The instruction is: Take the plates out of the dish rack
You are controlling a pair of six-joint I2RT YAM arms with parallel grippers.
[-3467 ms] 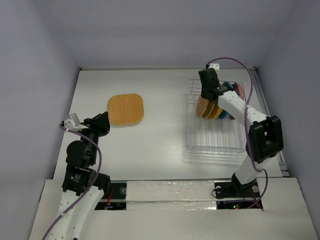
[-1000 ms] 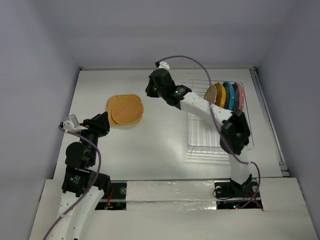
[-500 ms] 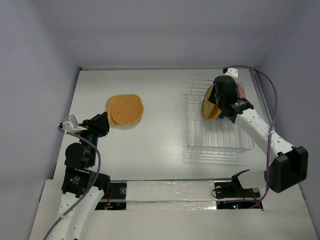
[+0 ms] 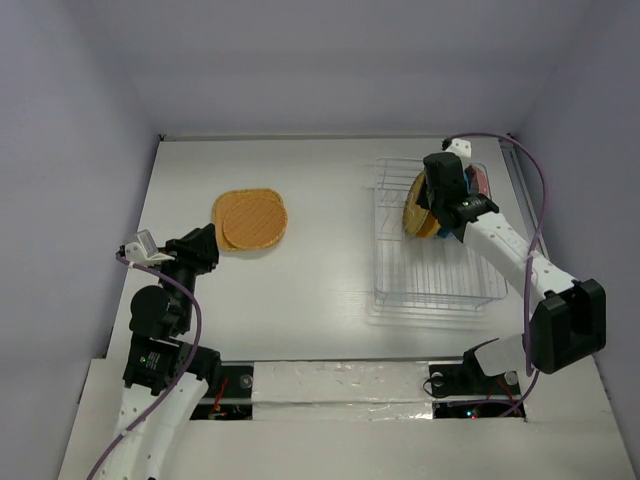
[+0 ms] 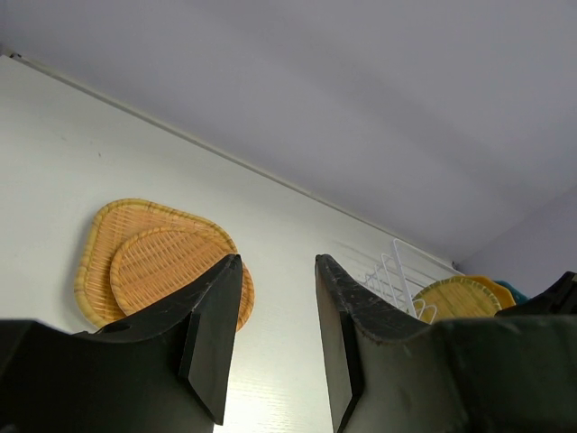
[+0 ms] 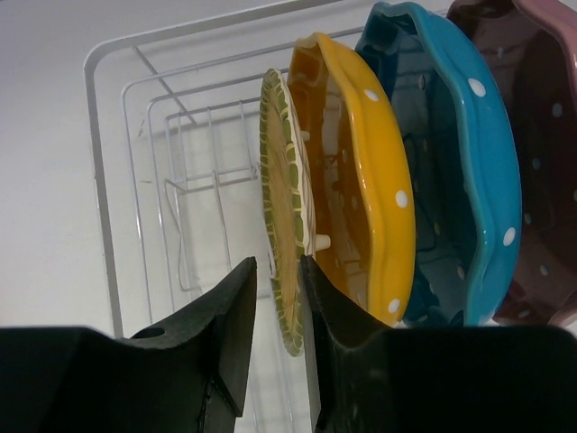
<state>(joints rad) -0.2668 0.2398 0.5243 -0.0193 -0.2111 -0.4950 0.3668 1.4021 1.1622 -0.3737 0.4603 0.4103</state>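
The clear dish rack [image 4: 432, 290] stands at the right. Upright in its far slots are a yellowish woven round plate [image 6: 281, 207], a dotted yellow-orange plate [image 6: 361, 180], a blue plate [image 6: 460, 180] and a dotted pink plate [image 6: 532, 135]. My right gripper [image 6: 278, 334] is open, its fingers either side of the woven round plate's rim; the right finger is against it and a gap shows on the left. It sits over the rack's plates [image 4: 432, 208]. An orange-tan rounded square plate [image 4: 250, 220] lies on the table with a smaller woven plate [image 5: 167, 271] on it. My left gripper [image 5: 275, 298] is open and empty.
The white table ends at a back wall and side walls. The rack's near slots [image 4: 430, 265] hold nothing. The left arm [image 4: 165, 300] rests at the near left, below the stacked plates. A purple cable loops over the right arm [image 4: 520, 255].
A second woven plate now lies on the square plate. The right arm, stretched left toward that stack a second ago, has swung back to the rack and onto the woven round plate.
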